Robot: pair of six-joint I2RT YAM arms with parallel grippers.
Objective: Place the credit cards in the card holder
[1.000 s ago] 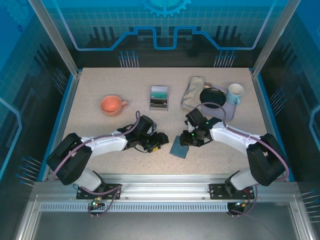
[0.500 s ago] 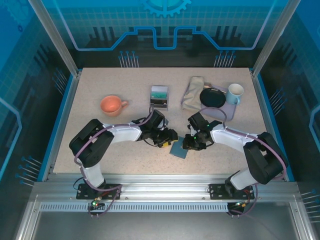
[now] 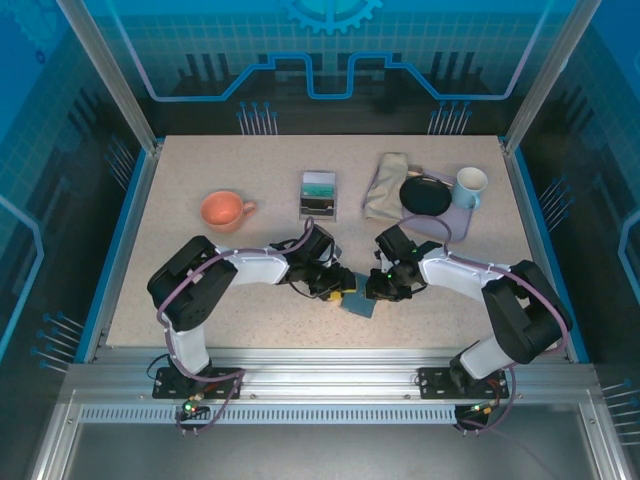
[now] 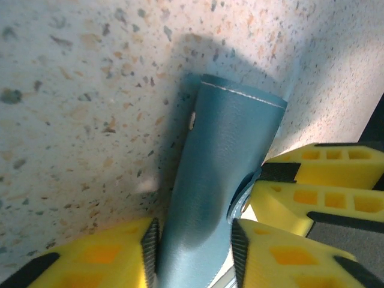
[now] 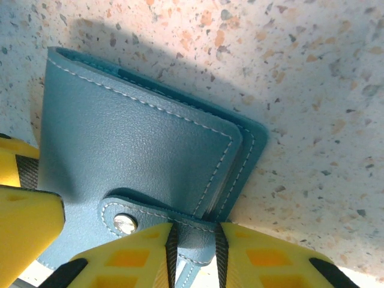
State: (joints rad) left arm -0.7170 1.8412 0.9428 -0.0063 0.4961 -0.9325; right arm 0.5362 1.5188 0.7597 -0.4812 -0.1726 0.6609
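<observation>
The slate-blue card holder lies folded on the speckled table near the front centre, between both grippers. My left gripper is closing on the card holder, its black pads at both sides. My right gripper is shut on the snap strap of the card holder; the metal snap sits just left of its fingers. From above, the left gripper and right gripper meet over the holder. The credit cards, a teal-green one above a dark one, rest in a small grey tray further back.
An orange cup stands at the back left. At the back right are a beige cloth, a black dish and a white mug on a lilac mat.
My left arm has swung right to the card holder and is closing on it. The right gripper has narrowed onto the strap, staying about where it was.
</observation>
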